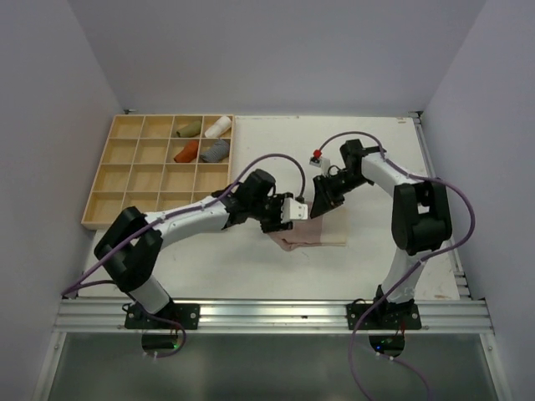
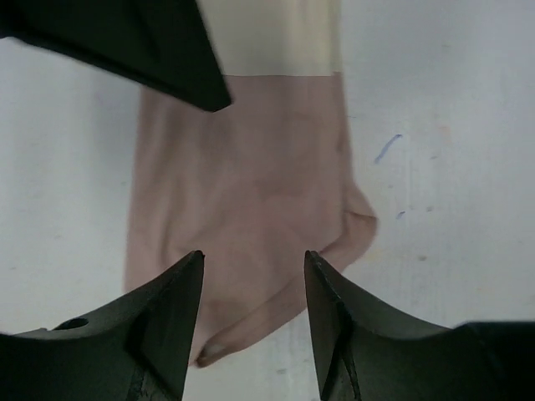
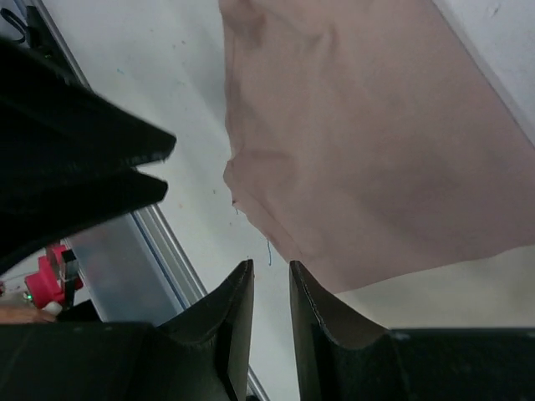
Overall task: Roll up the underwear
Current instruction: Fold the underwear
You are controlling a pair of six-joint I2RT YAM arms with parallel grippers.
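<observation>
Grippers: two, mine, close together at the centre of the table (image 1: 234,271).
My left gripper (image 2: 254,259): jaws well apart, holding nothing, hovering over the 9 o'clock side of the beige-pink underwear (image 2: 251,184).
My right gripper (image 3: 271,267): jaws a narrow slit apart, empty, above the cloth.
Beige-pink underwear: one pair, lying flat under both grippers; one cream waistband (image 2: 276,38).
Wooden tray (image 1: 99,180): one, at 10 o'clock on the table.
Rolls in tray: four, namely rust-orange roll (image 1: 185,152), olive roll (image 1: 190,129), white roll (image 1: 218,127) and grey-blue roll (image 1: 215,151), in four adjoining compartments, two above two.
</observation>
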